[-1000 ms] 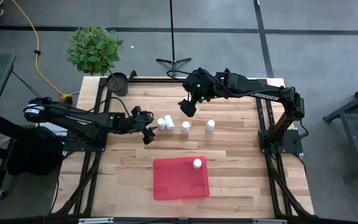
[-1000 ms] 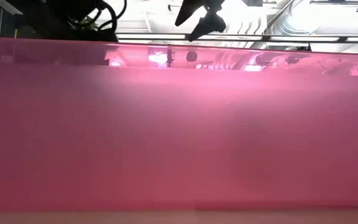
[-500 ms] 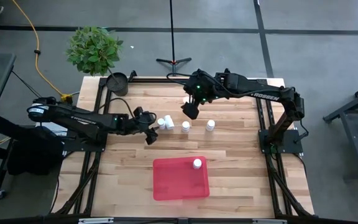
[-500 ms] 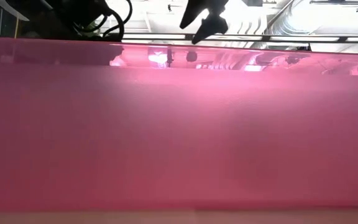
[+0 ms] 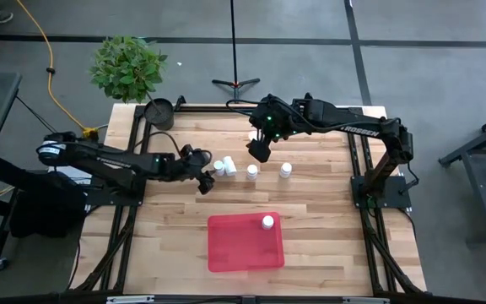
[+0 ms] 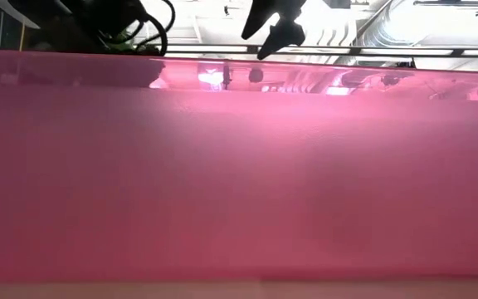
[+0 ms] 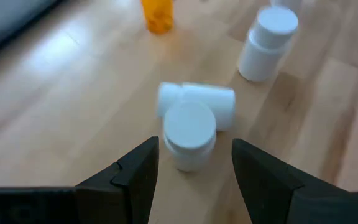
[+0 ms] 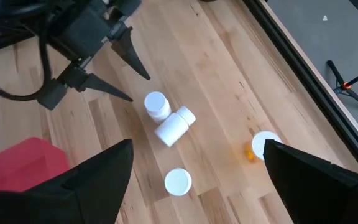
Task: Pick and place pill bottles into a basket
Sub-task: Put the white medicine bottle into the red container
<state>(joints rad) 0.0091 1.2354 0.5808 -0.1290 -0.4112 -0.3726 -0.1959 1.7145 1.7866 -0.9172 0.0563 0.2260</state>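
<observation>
My left gripper (image 5: 207,176) is open. In its wrist view (image 7: 194,152) an upright white pill bottle (image 7: 190,134) stands in the gap between its fingertips, with a space showing on each side. A second white bottle (image 7: 199,102) lies on its side right behind it. Two more white bottles (image 5: 252,171) (image 5: 286,170) stand on the table to their right. The orange bottle (image 8: 253,149) stands farther back. My right gripper (image 5: 258,150) hovers open above them. One white bottle (image 5: 267,222) stands in the red tray (image 5: 234,249).
A small black pot (image 5: 159,111) stands at the table's far left corner with a plant growing in it. In the low view the tray's red wall (image 6: 239,183) fills almost the whole picture. Bare wood lies left and right of the tray.
My left gripper has barely moved and is still close to the upright white bottle and the lying one. The bottles have stayed where they were.
</observation>
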